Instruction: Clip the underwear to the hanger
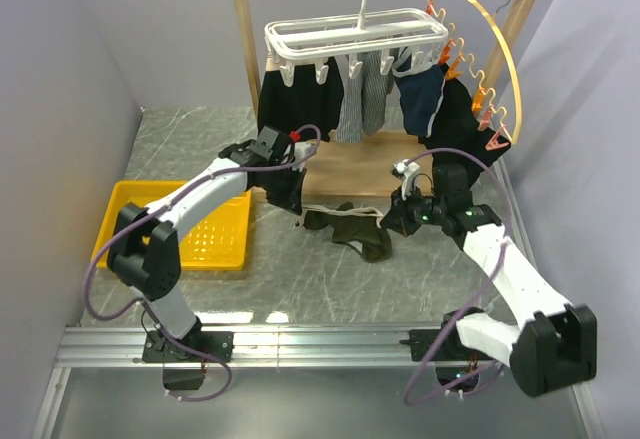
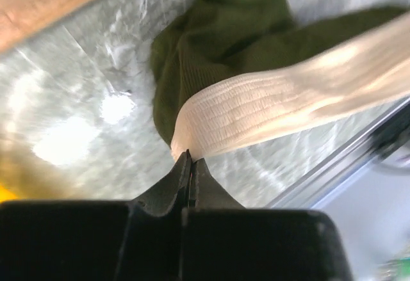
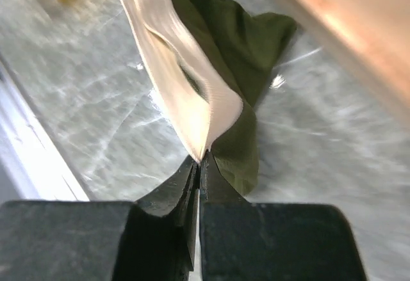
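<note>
My left gripper (image 2: 191,157) is pressed shut on one end of the beige waistband (image 2: 275,102). My right gripper (image 3: 200,160) pinches the other end, jaws closed tight on the folded band. The underwear (image 1: 362,237) stretches between the two, its olive body sagging low over the marbled table (image 1: 330,289), just in front of the base of the wooden rack (image 1: 360,164). Above and behind, the white hanger (image 1: 355,31) hangs by its hook from the rack's top bar, with dark garments (image 1: 300,99) clipped beneath it. A yellow tray (image 1: 175,234) lies on the table to my left.
</note>
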